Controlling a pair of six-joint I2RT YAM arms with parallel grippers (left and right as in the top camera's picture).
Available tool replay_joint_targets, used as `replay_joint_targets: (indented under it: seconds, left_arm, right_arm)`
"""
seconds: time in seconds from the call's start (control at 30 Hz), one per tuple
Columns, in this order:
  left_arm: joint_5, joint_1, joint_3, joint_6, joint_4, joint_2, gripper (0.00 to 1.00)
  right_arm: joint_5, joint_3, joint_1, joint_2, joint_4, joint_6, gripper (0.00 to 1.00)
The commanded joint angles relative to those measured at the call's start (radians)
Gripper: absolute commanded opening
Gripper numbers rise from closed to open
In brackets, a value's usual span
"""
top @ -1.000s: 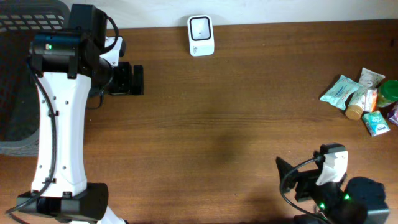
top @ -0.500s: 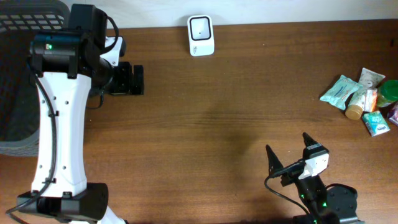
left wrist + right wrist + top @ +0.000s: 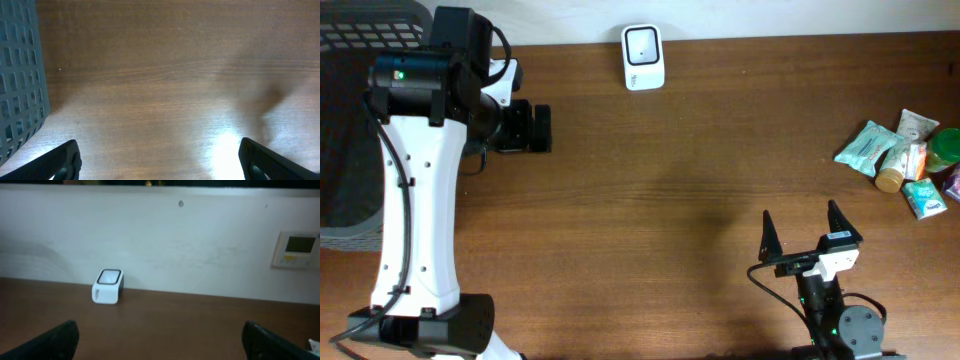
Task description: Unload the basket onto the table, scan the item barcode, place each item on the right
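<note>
Grabbing among crowded packets (image 3: 902, 160) at tabletop's right edge risks scattering neighbours; right gripper (image 3: 800, 225) and left gripper (image 3: 159, 152) both gape wide, empty.

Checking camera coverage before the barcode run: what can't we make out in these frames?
- Packets: overhead view; labels and barcodes are too small, and the right edge cuts the pile, so the count is unclear.
- Basket: overhead view; cut off by the left edge and partly under the left arm. Contents can't be seen.
- Scanner: right wrist view; blurred and small, markings unreadable.
- Wall panel: right wrist view; display is blurred.
</note>
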Motion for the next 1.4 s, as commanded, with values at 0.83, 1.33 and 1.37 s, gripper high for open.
replay_joint_targets:
  seconds: [0.83, 1.33, 1.37]
  left_arm:
    - [0.001, 0.000, 0.001, 0.016, -0.001, -0.003, 0.99]
    - [0.001, 0.000, 0.001, 0.016, -0.001, -0.003, 0.99]
    - [0.000, 0.000, 0.001, 0.016, -0.001, -0.003, 0.99]
  right_arm:
    - [0.071, -0.060, -0.026, -0.011, -0.150, -0.018, 0.99]
    - [0.067, -0.060, -0.026, -0.010, -0.151, 0.018, 0.99]
    - [0.066, -0.060, -0.026, -0.011, -0.151, 0.021, 0.99]
